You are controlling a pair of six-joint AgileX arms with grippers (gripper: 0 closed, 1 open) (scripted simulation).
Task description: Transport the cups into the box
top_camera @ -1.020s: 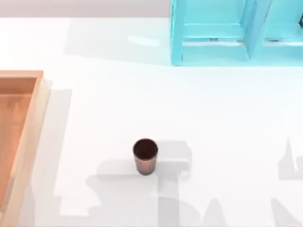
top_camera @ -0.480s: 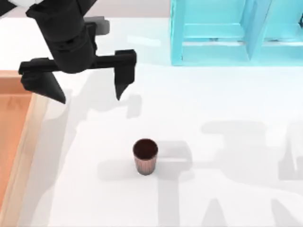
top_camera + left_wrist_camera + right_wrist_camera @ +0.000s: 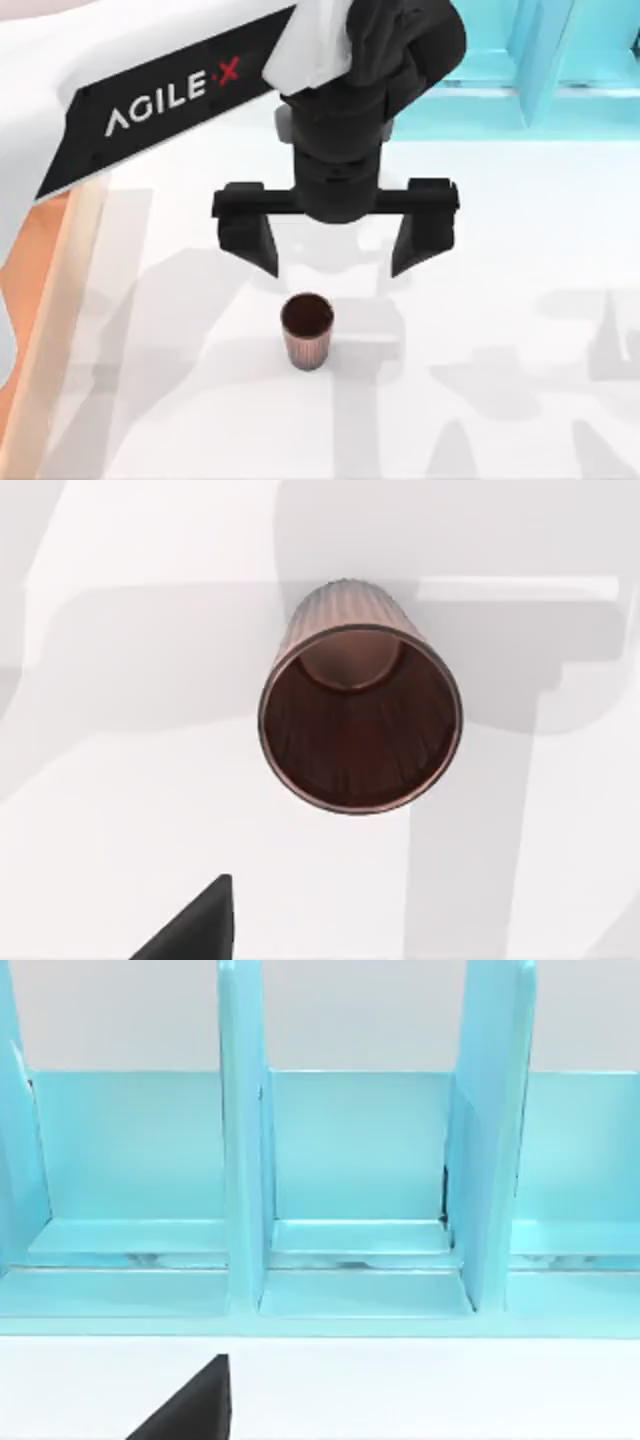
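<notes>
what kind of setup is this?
Likely a simulated tabletop test bench: plain white table, one ribbed cup under the left claw, a wooden box at the left edge, a turquoise shelf behind.

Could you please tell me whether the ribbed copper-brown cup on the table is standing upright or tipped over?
Upright. The ribbed copper-brown cup stands on the white table, rim up; its dark, empty inside faces the left claw, open above it.

Readable text, one item: "AGILE·X" in white capitals, the X partly red, on a black panel along the white left arm [image 3: 150, 90], far left above the worktop. No other lettering, numbers or signs legible.
</notes>
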